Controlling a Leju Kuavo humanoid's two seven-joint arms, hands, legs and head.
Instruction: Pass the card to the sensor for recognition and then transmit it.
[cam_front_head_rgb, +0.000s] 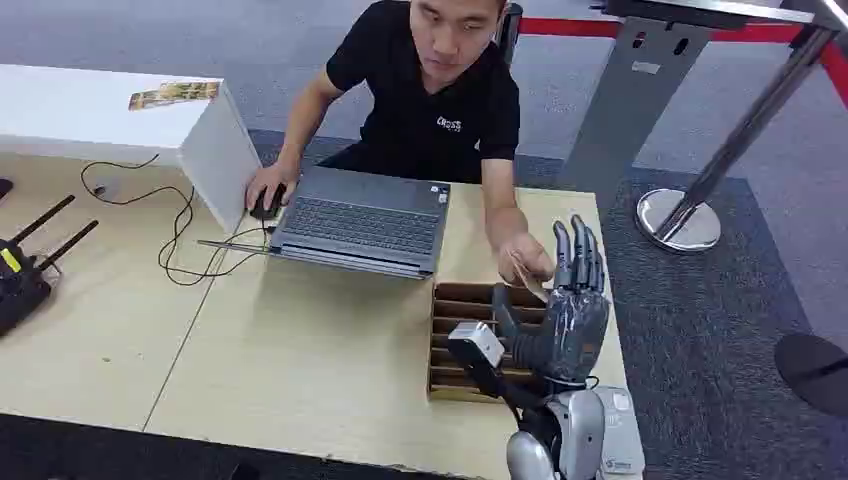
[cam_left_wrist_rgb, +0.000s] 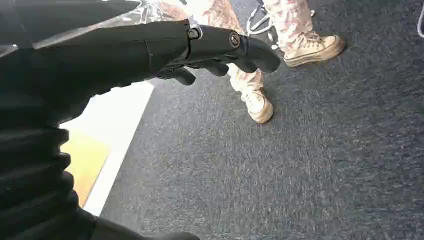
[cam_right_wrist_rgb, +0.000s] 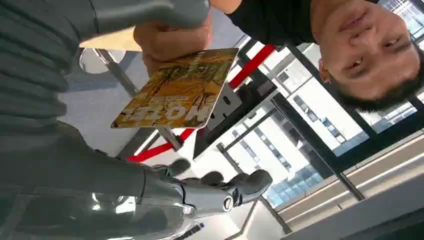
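A yellow-brown printed card (cam_front_head_rgb: 527, 272) (cam_right_wrist_rgb: 175, 92) is pinched in the person's hand (cam_front_head_rgb: 522, 255) (cam_right_wrist_rgb: 172, 40), which holds it out over the table's right side. My right hand (cam_front_head_rgb: 565, 320) (cam_right_wrist_rgb: 75, 165) is raised upright just right of the card, palm toward it and fingers spread. In the right wrist view the card lies between my thumb (cam_right_wrist_rgb: 150, 12) and fingers (cam_right_wrist_rgb: 225, 195), touching neither. My left hand (cam_left_wrist_rgb: 200, 47) hangs over the dark carpet, fingers nearly straight, holding nothing. A white flat device with a logo (cam_front_head_rgb: 622, 440) lies under my right forearm.
A slotted cardboard box (cam_front_head_rgb: 460, 300) sits under my right hand. A grey laptop (cam_front_head_rgb: 360, 220), a mouse under the person's other hand (cam_front_head_rgb: 265, 195), a white box (cam_front_head_rgb: 215, 150), cables and a black antenna device (cam_front_head_rgb: 20, 270) occupy the table. A stanchion base (cam_front_head_rgb: 680, 218) stands at the right.
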